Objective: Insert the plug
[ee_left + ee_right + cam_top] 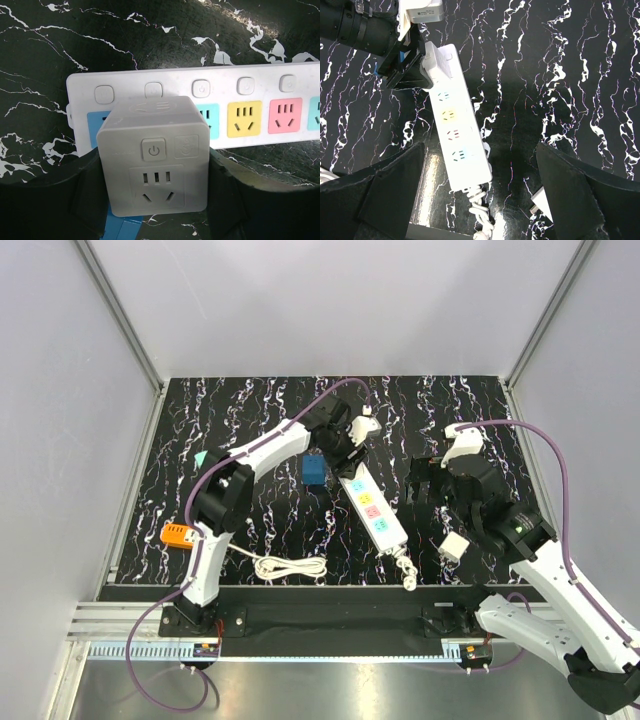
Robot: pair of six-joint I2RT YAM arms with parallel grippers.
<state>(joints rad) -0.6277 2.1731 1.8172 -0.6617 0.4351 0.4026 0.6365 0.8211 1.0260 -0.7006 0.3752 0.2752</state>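
The royal-blue plug [313,471] sits on the table just left of the far end of the white power strip [372,505]; no gripper holds it. My left gripper [340,454] is shut on a white cube adapter [152,155] with a socket face and a power button. It holds this at the strip's far end, over the socket next to the blue one. A blue edge [120,230] shows under that cube. My right gripper [425,485] hangs open and empty above the table, right of the strip [475,170].
A pale teal cube [203,458] lies at the far left. An orange socket block [177,534] with a coiled white cord [290,567] lies front left. A small white adapter [453,546] lies by the right arm. The strip's cord [405,570] curls at the front edge.
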